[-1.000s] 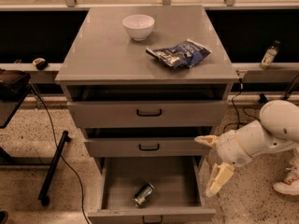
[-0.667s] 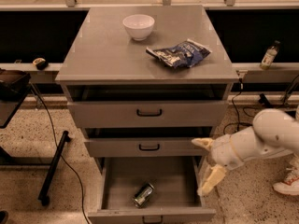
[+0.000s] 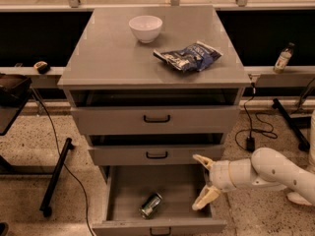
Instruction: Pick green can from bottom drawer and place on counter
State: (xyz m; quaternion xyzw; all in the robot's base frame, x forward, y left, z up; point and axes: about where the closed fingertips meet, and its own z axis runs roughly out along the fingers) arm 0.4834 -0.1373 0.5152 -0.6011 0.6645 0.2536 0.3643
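Grey metal fills the camera view: the bottom drawer (image 3: 123,191) stands pulled open, and the can (image 3: 150,205) lies on its side on the drawer floor, near the front, untouched. The claw (image 3: 202,181) hangs at the drawer's right wall, apart from the can, its two fingers spread wide and holding nothing. So the drawer is open, but the grasp, the lift and the placing on the surface (image 3: 113,53) are all yet to do. On the surface sit a white bowl (image 3: 145,27) and a blue bag (image 3: 187,56), with bare room at the left and front. The middle drawer (image 3: 156,155) and top drawer (image 3: 156,118) jut out slightly above the can, so I judge the lift must come forward before rising.
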